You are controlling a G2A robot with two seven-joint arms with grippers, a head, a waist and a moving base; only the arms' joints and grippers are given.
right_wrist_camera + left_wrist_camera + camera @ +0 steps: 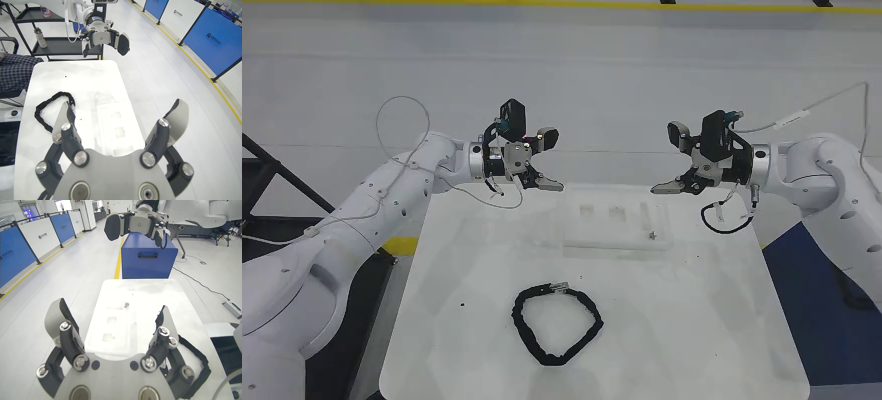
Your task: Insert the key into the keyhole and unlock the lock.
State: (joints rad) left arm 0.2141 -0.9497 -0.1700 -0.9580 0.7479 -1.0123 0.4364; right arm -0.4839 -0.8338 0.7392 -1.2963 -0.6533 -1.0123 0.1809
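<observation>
Left gripper (551, 160) of mine hangs over the table's (692, 320) far edge, left of the tray, fingers spread wide, released, holding nothing. Black chain lock (555, 325) lies looped on the table toward the near side, its metal end (561, 288) pointing at the tray. White foam tray (617, 228) sits at the far middle. Small key (651, 236) lies on the tray's right part, apart from the lock. My right gripper (670, 160) hangs over the far edge right of the tray, also spread wide and empty, facing the other one.
</observation>
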